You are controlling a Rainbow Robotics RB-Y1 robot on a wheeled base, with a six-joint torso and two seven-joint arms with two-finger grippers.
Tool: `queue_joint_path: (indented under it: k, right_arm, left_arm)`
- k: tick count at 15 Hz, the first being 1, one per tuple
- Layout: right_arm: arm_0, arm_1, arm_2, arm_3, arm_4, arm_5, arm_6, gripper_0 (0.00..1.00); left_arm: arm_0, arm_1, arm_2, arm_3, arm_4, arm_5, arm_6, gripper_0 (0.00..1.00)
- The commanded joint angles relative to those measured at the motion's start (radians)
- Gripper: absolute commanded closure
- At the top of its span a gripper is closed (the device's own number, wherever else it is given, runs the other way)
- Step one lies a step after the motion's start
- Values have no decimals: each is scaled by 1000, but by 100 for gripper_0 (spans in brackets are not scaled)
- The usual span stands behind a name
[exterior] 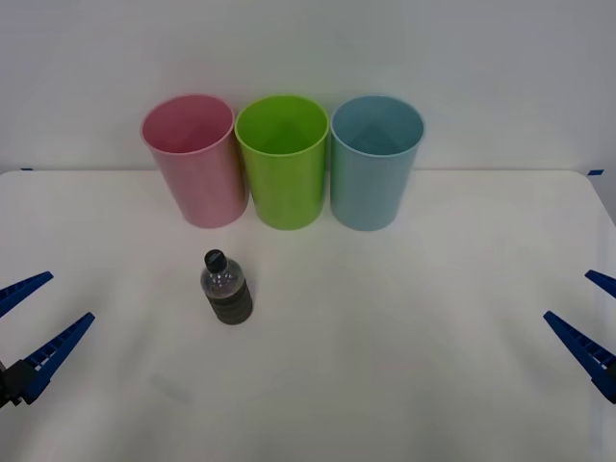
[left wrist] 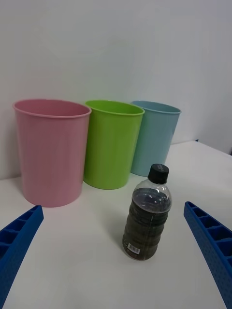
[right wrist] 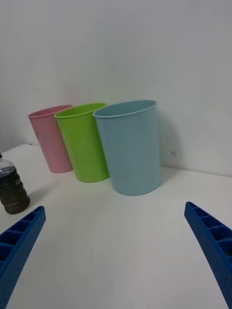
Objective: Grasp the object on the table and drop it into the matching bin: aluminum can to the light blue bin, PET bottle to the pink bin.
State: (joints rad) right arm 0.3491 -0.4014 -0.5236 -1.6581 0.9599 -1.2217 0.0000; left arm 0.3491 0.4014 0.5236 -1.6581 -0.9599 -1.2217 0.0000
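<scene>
Flanking the near edge of the white desk [exterior: 404, 327], the left tool [exterior: 29, 322] at 8 o'clock and right tool [exterior: 589, 313] at 4 o'clock hover with fingers spread, holding nothing. PET bottle [exterior: 226, 287] stands upright left of centre, apart from both tools. Beyond it, at 12 o'clock, a touching row: pink bin [exterior: 195, 159], lime green bin [exterior: 283, 159], light blue bin [exterior: 374, 159]

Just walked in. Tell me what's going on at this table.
Nothing is held yet. A small PET bottle stands upright on the white table, in front of a row of three bins: the pink bin, a lime green bin and the light blue bin. The left hand and right hand wait open at the table's sides, apart from the bottle.
</scene>
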Motion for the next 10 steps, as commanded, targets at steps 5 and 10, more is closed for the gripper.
queue_joint_path:
  k: [5,10]
  right_arm:
    - [0,0,0,0,0,0,0,0]
    - [0,0,0,0,0,0,0,0]
  left_arm:
    - [11,-1,4,17,-8,1,-5,0]
    - [77,23,3,15,-31,5,-23,0]
